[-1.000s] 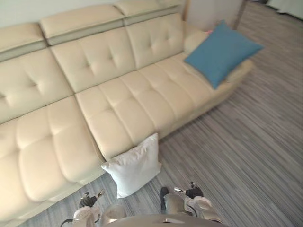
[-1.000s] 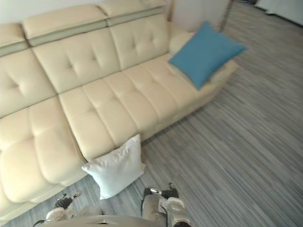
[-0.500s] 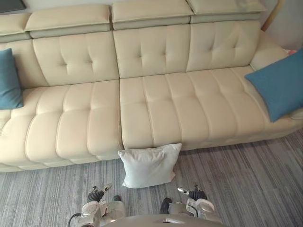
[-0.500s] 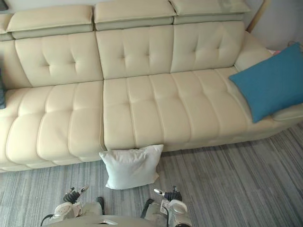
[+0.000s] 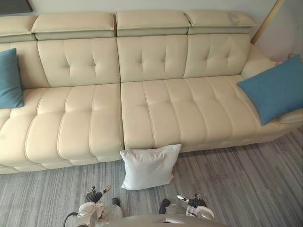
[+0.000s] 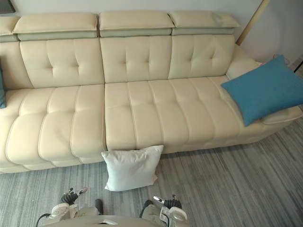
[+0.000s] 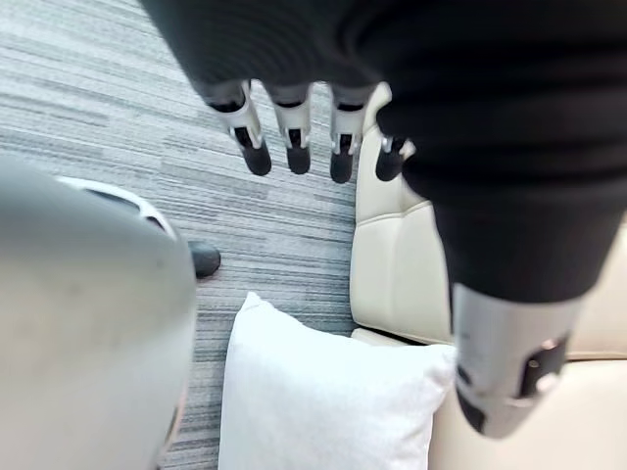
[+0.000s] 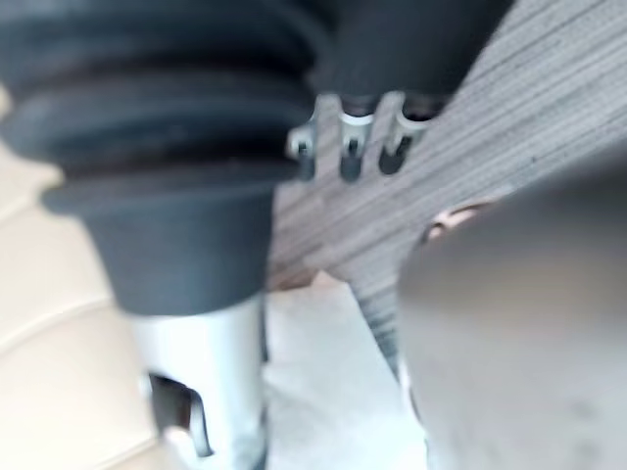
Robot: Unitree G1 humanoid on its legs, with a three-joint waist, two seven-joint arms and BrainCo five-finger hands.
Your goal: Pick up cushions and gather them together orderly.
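The sofa (image 5: 151,109) spans most of what we see, with the striped floor (image 5: 246,184) in front of it. One blue cushion (image 5: 274,90) leans on the sofa's right armrest and another (image 5: 9,78) stands against the backrest at the far left. They are well apart, so we judge the gathering is not yet done. The white cushion (image 5: 147,166) is on the floor, upright and propped against the sofa's front edge near the middle seam. It lies closest to us, and we take it for the likely first pick.

Our left hand (image 7: 294,147) and right hand (image 8: 348,147) hang low by our sides. The fingers of both are loose and straight and hold nothing, which suits a stance before any reach.

The left eye view takes in a broad strip of the left blue cushion. The right eye view catches a sliver of it at the frame's edge and shows more of the right one. The left wrist view brings the white cushion (image 7: 323,401) close, showing its top corner touching the sofa's base. The right wrist view shows it (image 8: 323,382) from the other side, blurred.
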